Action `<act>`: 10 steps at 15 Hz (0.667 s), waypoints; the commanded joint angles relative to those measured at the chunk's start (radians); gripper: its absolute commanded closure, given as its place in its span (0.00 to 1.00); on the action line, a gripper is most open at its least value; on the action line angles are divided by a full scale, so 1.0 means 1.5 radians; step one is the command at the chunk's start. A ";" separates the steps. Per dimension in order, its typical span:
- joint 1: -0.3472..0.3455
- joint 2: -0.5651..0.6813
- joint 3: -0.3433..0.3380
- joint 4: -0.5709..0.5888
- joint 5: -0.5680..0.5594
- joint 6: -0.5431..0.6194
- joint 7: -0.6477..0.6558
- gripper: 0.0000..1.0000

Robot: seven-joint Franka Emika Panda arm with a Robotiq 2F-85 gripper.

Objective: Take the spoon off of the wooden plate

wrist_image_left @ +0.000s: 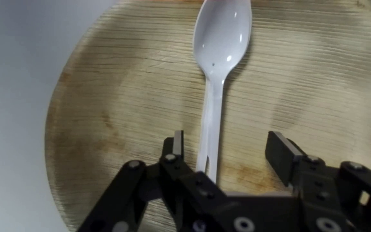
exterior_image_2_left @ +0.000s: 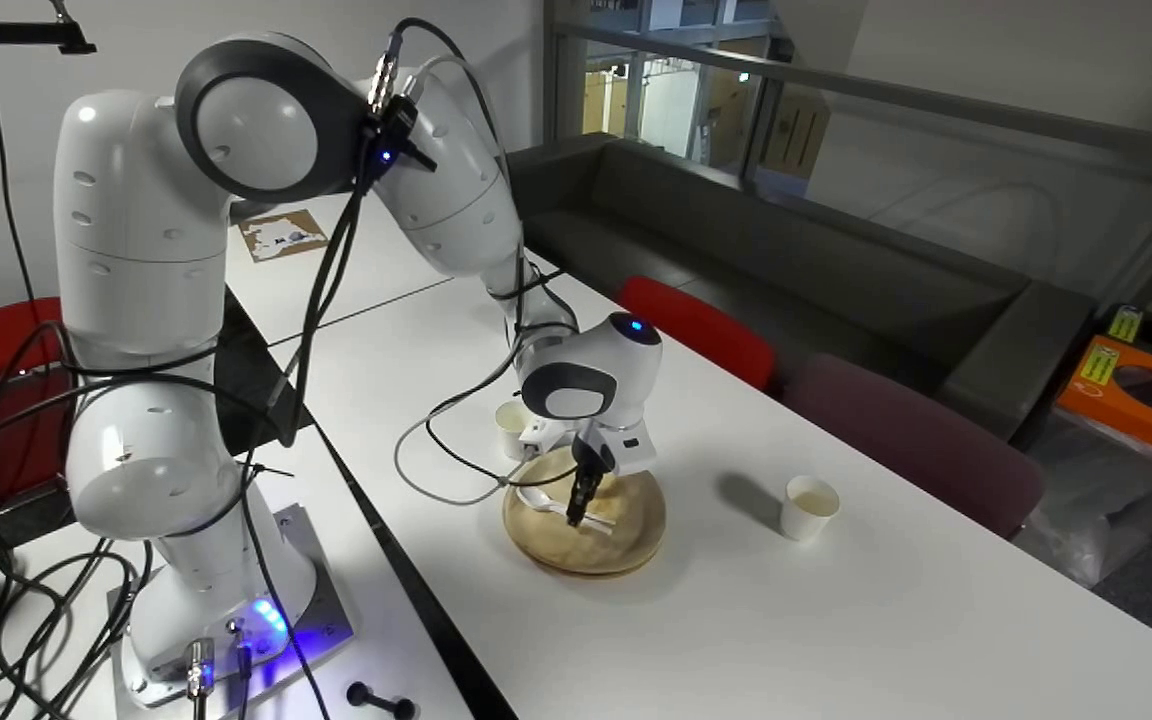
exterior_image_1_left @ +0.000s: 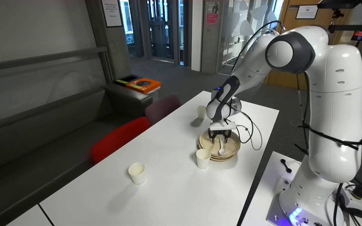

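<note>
Inspecting an exterior view, we find the spoon (exterior_image_1_left: pixel 221 149) on the wooden plate (exterior_image_1_left: pixel 233 142). In an exterior view, its handle (exterior_image_2_left: pixel 600 523) lies below the gripper (exterior_image_2_left: pixel 576 518), bowl (exterior_image_2_left: pixel 536 498) toward the base (exterior_image_2_left: pixel 186 590). In the wrist view, fingers (wrist_image_left: pixel 178 145) stand well apart, empty, the handle lengthwise between, off-centre.

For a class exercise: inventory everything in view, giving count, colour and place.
Tables: at least two, white, adjoining
Wooden plates: at least two, tan, stacked on table
Spoon: at least one, white, on top plate
Cups: three, white, on table
Chairs: at least three, red or maroon, near tables
Sofa: one, dark grey, behind chairs
Bin lids: two, orange and black, by sofa
Notices: several, white or red, background
Robot arm: one, mostly white, over table
Cables: several, mostly black, along arm
Gripper: one, mostly black, open, straddling spoon handle
</note>
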 commanded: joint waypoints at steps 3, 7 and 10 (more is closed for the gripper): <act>-0.008 -0.014 0.004 -0.014 0.019 0.015 -0.027 0.76; -0.008 -0.016 0.004 -0.015 0.019 0.014 -0.029 0.84; -0.008 -0.017 0.004 -0.014 0.019 0.012 -0.028 0.80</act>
